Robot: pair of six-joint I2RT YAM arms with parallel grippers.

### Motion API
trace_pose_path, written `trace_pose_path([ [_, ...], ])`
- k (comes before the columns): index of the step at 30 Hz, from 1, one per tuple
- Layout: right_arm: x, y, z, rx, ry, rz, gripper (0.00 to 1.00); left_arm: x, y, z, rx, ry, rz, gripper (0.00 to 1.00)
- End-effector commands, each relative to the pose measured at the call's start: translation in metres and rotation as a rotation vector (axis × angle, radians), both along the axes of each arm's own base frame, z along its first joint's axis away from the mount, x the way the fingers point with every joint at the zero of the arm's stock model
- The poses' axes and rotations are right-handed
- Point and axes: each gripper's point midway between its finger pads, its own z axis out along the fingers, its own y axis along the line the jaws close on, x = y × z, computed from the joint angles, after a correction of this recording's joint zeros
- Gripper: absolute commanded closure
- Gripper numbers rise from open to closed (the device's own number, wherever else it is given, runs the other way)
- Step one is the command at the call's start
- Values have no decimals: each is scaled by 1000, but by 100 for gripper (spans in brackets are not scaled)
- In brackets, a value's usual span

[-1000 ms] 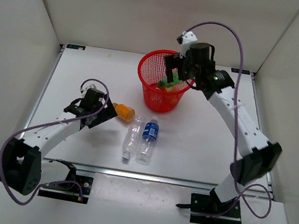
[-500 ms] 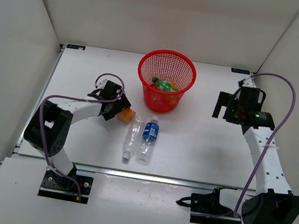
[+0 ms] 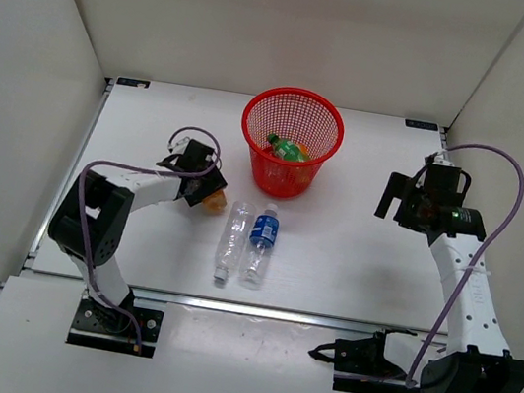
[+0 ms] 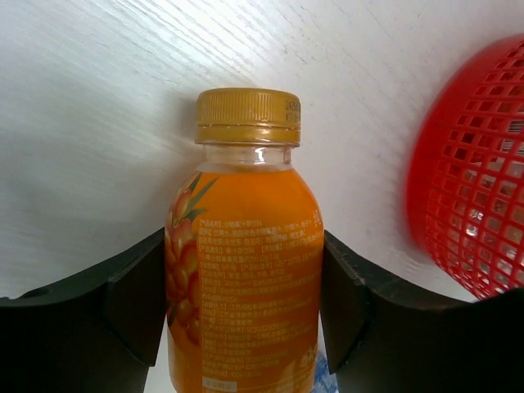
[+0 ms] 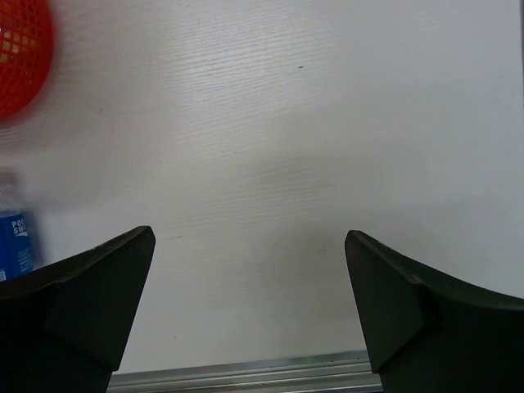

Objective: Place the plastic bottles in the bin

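**Left hand clamps the orange bottle**

The white desk (image 3: pixel 351 261) fills the scene, and at its far middle the red bin (image 3: pixel 279 181) stands upright with a green bottle (image 3: pixel 288 147) lying inside. Near the centre two more lie side by side, the clear bottle (image 3: pixel 231 240) on the left and the blue-label bottle (image 3: pixel 261 238) on the right. Just left of that pair, near the bin, the orange bottle (image 4: pixel 246 270) lies on the desk.

Now the danger! The grip sits on the bottle's smooth, round body, so a light squeeze could let it slide or swivel out on the lift. The bin's mesh wall is close by, too, and a low swing could clip it and tip the whole thing. A release short of the rim would send the bottle rolling into the pair below.

The left hand (image 4: pixel 246 319) is narrowed to the bottle's width. Both fingers (image 4: pixel 131 303) lie flat on its flanks, so it looks held. The right hand (image 5: pixel 250 278) is spread wide with nothing between its fingers. It hovers over bare desk, well apart from the bin.
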Motion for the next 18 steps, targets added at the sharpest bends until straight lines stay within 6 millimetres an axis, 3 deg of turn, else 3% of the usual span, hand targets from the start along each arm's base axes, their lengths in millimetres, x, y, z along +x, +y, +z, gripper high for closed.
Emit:
trace_pose_path([
  [1,0,8,5,34,-52,6,1,12,23,53,16,-130,33,63],
  [2,-5,5,1,33,-48,-2,1,14,31,79,28,-195,37,63],
  [3,-9,5,-2,34,-43,4,1,16,42,92,47,-226,68,64],
  [6,-27,5,-22,53,-17,3,1,21,64,184,108,-455,87,65],
  [7,-32,4,-25,52,-18,0,1,26,62,217,103,-536,93,65],
  [8,-40,5,-40,55,14,-2,0,27,62,237,114,-586,77,65],
  [10,-50,16,-52,104,25,24,1,33,34,298,91,-749,27,63],
  [11,-55,22,-61,109,40,48,1,33,10,303,98,-772,-39,62],
  [13,-59,35,-64,123,26,75,0,45,-21,345,88,-874,-78,60],
  [15,-61,56,-69,138,25,142,1,69,-55,334,93,-857,-139,58],
  [16,-59,65,-67,156,11,160,1,75,-70,353,58,-902,-163,53],
  [17,-58,80,-66,170,3,203,0,90,-81,352,59,-894,-170,53],
  [18,-58,94,-64,171,-7,250,1,102,-95,328,71,-839,-190,52],
])
